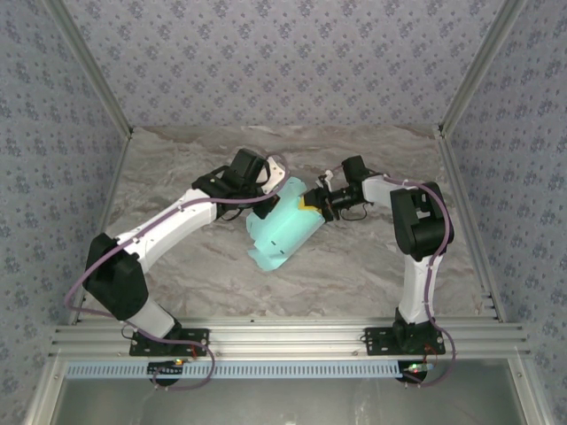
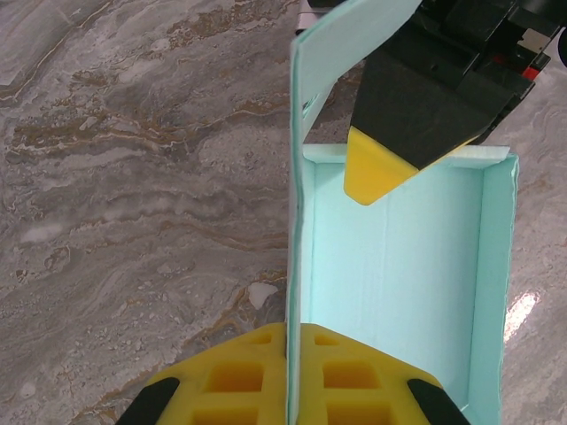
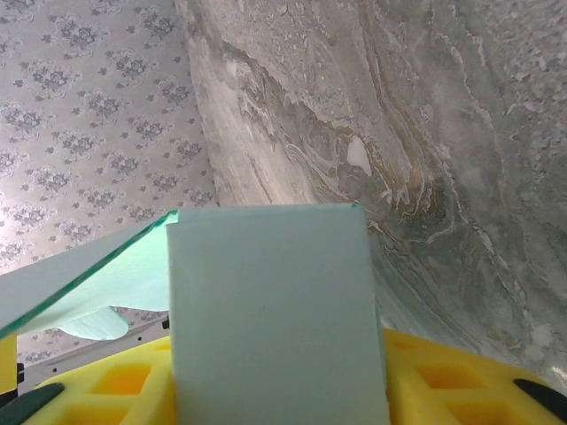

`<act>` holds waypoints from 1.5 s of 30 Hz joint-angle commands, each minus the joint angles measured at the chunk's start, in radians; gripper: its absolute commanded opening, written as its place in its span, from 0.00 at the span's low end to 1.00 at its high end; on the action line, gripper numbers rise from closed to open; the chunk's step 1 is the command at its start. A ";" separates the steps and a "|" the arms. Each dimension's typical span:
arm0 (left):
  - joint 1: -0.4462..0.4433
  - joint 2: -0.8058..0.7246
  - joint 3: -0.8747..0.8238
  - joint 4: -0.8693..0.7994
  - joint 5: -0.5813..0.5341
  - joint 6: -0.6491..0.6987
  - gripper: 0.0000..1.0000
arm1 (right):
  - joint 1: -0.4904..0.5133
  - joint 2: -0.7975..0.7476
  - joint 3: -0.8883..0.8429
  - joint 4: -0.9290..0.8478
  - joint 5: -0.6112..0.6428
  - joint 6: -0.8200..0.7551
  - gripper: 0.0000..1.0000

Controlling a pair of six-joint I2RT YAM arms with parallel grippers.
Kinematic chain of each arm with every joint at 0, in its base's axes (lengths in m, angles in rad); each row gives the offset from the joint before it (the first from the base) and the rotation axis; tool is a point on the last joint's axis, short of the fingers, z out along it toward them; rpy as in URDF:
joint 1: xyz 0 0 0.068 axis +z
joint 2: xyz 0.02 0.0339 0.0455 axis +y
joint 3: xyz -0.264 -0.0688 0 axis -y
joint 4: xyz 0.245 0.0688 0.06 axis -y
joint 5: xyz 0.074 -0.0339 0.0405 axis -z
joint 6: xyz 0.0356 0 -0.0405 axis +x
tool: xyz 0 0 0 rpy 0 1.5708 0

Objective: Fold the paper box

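The paper box (image 1: 282,235) is found at the middle of the surface (image 1: 354,274), between the two tools, its length running from them toward the near left. It is seen partly formed: in the left wrist view a cyan floor (image 2: 416,292) is bounded by low raised walls on the right and at the far end, and one flap is stood upright on the left. The near part of the box is cut off by the lower edge of that view. From above, its far end is hidden under the tools, and whether it rests on the surface or is lifted cannot be told.

The left tool (image 1: 266,202) is closed tight on the left wall of the box; the thin card edge is pinched between its yellow pads (image 2: 235,376).

The right tool (image 1: 314,205) is placed at the far right end of the box. One of its fingers (image 2: 372,173), black with a yellow tip, is laid against the inside by the upright flap. In the right wrist view a pale card panel (image 3: 275,301) is seen across the gap between the yellow fingers (image 3: 443,376), hiding their tips; whether the panel is clamped cannot be told.

Grey veined marble is seen around the box, and patterned wallpaper (image 1: 266,53) beyond it.
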 commanded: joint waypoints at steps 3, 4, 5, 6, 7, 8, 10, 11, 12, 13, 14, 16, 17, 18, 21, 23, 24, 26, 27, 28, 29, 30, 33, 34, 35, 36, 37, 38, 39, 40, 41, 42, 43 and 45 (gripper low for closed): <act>-0.003 -0.013 0.021 0.038 0.013 -0.022 0.00 | 0.012 0.005 0.014 -0.065 0.030 -0.032 0.40; -0.002 -0.014 0.020 0.039 0.015 -0.024 0.00 | 0.014 0.007 0.018 -0.080 0.046 -0.048 0.40; -0.003 -0.016 0.020 0.041 0.014 -0.027 0.00 | 0.019 0.009 0.027 -0.110 0.071 -0.071 0.39; -0.003 -0.016 0.018 0.042 0.016 -0.030 0.00 | 0.024 0.008 0.033 -0.135 0.099 -0.092 0.39; -0.003 -0.015 0.018 0.043 0.019 -0.033 0.00 | 0.029 0.007 0.033 -0.147 0.122 -0.107 0.38; -0.003 -0.016 0.018 0.045 0.019 -0.036 0.00 | 0.034 0.003 0.032 -0.153 0.149 -0.116 0.37; -0.003 -0.018 0.017 0.047 0.022 -0.042 0.00 | 0.042 -0.006 0.019 -0.142 0.182 -0.122 0.35; -0.003 -0.018 0.015 0.048 0.025 -0.044 0.00 | 0.046 -0.010 0.016 -0.141 0.209 -0.126 0.34; -0.003 -0.017 0.012 0.050 0.026 -0.045 0.00 | 0.047 -0.013 0.015 -0.146 0.225 -0.132 0.32; -0.003 -0.017 0.009 0.051 0.027 -0.046 0.00 | 0.051 -0.016 0.011 -0.143 0.235 -0.136 0.30; -0.003 -0.018 0.008 0.051 0.026 -0.045 0.00 | 0.052 -0.020 0.003 -0.127 0.238 -0.130 0.29; -0.003 -0.019 0.003 0.051 0.029 -0.047 0.00 | 0.053 -0.027 -0.010 -0.103 0.235 -0.119 0.29; -0.003 -0.021 -0.001 0.054 0.028 -0.045 0.00 | 0.052 -0.032 -0.017 -0.091 0.231 -0.114 0.29; -0.003 -0.021 -0.006 0.058 0.029 -0.041 0.00 | 0.052 -0.038 -0.025 -0.075 0.221 -0.108 0.30; 0.000 -0.021 -0.014 0.053 0.013 -0.030 0.00 | 0.036 -0.072 -0.077 0.016 0.177 -0.046 0.43; 0.003 -0.023 -0.021 0.049 0.007 -0.027 0.00 | 0.026 -0.100 -0.096 -0.009 0.203 -0.049 0.47; 0.005 -0.026 -0.027 0.052 0.006 -0.024 0.00 | 0.025 -0.113 -0.089 -0.030 0.203 -0.062 0.50; 0.010 -0.027 -0.039 0.061 0.004 -0.018 0.00 | 0.020 -0.133 -0.087 -0.043 0.189 -0.064 0.55; 0.013 -0.027 -0.043 0.062 0.005 -0.017 0.00 | 0.015 -0.141 -0.089 -0.040 0.173 -0.060 0.57; 0.017 -0.027 -0.043 0.061 0.005 -0.016 0.00 | 0.012 -0.149 -0.087 -0.049 0.172 -0.061 0.59; 0.018 -0.026 -0.043 0.059 0.005 -0.016 0.00 | 0.010 -0.156 -0.088 -0.056 0.168 -0.063 0.60; 0.020 -0.025 -0.042 0.058 0.006 -0.016 0.00 | 0.007 -0.163 -0.091 -0.057 0.160 -0.064 0.62; 0.025 -0.027 -0.046 0.066 0.010 -0.015 0.00 | -0.010 -0.171 -0.102 -0.068 0.133 -0.073 0.63; 0.026 -0.027 -0.046 0.067 0.010 -0.013 0.00 | -0.019 -0.174 -0.109 -0.067 0.123 -0.076 0.63; 0.027 -0.027 -0.045 0.065 0.010 -0.012 0.00 | -0.027 -0.178 -0.116 -0.064 0.115 -0.074 0.63; 0.029 -0.027 -0.042 0.063 0.010 -0.013 0.00 | -0.038 -0.182 -0.126 -0.057 0.104 -0.071 0.63; 0.031 -0.027 -0.041 0.061 0.011 -0.015 0.00 | -0.047 -0.187 -0.135 -0.051 0.095 -0.068 0.63; 0.031 -0.029 -0.041 0.061 0.011 -0.016 0.00 | -0.055 -0.189 -0.140 -0.050 0.086 -0.068 0.63; 0.032 -0.032 -0.045 0.065 0.012 -0.019 0.00 | -0.062 -0.192 -0.145 -0.045 0.077 -0.066 0.62; 0.032 -0.035 -0.048 0.069 0.016 -0.020 0.00 | -0.066 -0.192 -0.146 -0.044 0.069 -0.067 0.61; 0.032 -0.035 -0.051 0.074 0.018 -0.020 0.00 | -0.068 -0.191 -0.146 -0.046 0.062 -0.070 0.60; 0.032 -0.033 -0.052 0.077 0.021 -0.022 0.00 | -0.069 -0.190 -0.146 -0.046 0.060 -0.071 0.59; 0.032 -0.030 -0.049 0.077 0.025 -0.023 0.00 | -0.068 -0.189 -0.146 -0.045 0.061 -0.071 0.57; 0.032 -0.026 -0.042 0.073 0.030 -0.033 0.00 | -0.067 -0.182 -0.152 -0.028 0.055 -0.057 0.54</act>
